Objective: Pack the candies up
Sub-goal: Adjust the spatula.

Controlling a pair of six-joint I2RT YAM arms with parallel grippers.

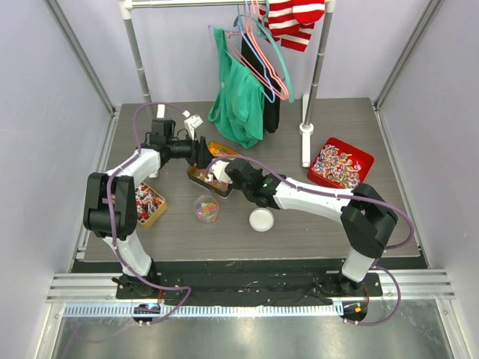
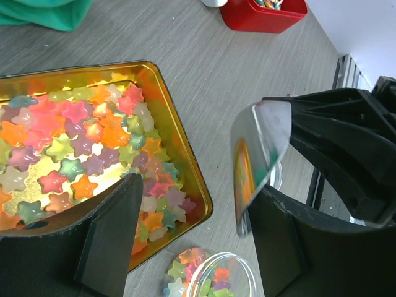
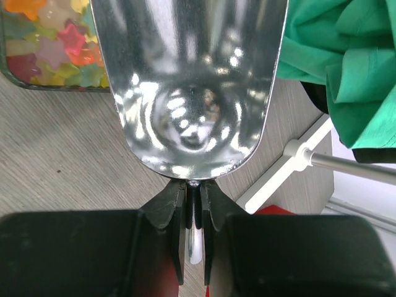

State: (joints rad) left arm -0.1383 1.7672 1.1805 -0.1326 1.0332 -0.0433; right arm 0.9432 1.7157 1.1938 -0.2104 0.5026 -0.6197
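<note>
Right wrist: scoop [image 3: 192, 93] (shiny, empty) partly hides candies [image 3: 55, 49]; green cloth [image 3: 334, 55] beside.

Candies [image 2: 74, 111] in tin [image 2: 176, 139], jar [image 1: 195, 203] just in front, lid [image 1: 261, 219] R of jar

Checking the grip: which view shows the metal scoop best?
Right wrist: the scoop fills the frame, its handle clamped in the right gripper. Left wrist shows only its side edge; top external barely shows it.
</note>
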